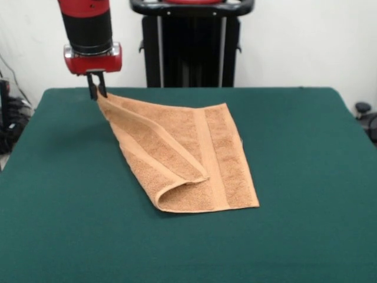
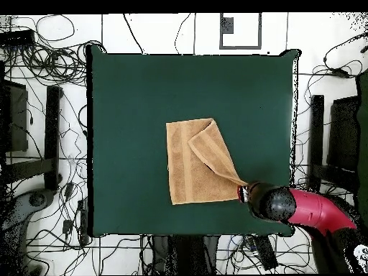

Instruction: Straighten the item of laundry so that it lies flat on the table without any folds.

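Observation:
The orange-tan towel (image 1: pixel 188 156) lies on the dark green table (image 1: pixel 294 177), folded over itself, with two flat woven bands showing. My gripper (image 1: pixel 97 93) is shut on one corner of the towel and holds it lifted above the table at the far left of the front view, so the cloth slopes down from it to the folded part. In the overhead view the towel (image 2: pixel 190 165) sits near the table's (image 2: pixel 129 108) middle and the gripper (image 2: pixel 244 191) is at its lower right corner. The white tag is hidden.
The robot's black pedestal (image 1: pixel 191 44) stands behind the table's far edge. Cables and black stands (image 2: pixel 43 129) lie on the floor around the table. Bare green top surrounds the towel on all sides.

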You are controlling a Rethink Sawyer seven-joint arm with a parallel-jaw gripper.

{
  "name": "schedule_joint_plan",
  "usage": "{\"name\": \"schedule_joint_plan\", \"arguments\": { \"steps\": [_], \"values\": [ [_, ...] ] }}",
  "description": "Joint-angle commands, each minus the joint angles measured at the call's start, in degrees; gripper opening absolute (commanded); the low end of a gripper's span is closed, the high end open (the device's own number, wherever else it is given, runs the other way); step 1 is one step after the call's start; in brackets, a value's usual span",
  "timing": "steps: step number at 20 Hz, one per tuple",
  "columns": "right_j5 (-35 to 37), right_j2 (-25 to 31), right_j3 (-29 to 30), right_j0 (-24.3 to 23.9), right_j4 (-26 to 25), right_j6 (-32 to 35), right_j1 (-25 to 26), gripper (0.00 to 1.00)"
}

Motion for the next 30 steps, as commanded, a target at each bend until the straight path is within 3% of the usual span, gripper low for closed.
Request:
{"name": "schedule_joint_plan", "arguments": {
  "steps": [1,11,30],
  "values": [
    [0.4,-0.5,-0.6,4.2,4.1,10.9,-1.3,0.00],
    [-0.3,-5.6,-1.2,7.7,7.2,14.3,-0.7,0.00],
    [-3.6,-11.6,0.8,10.0,14.9,16.9,1.0,0.00]
  ]
}}
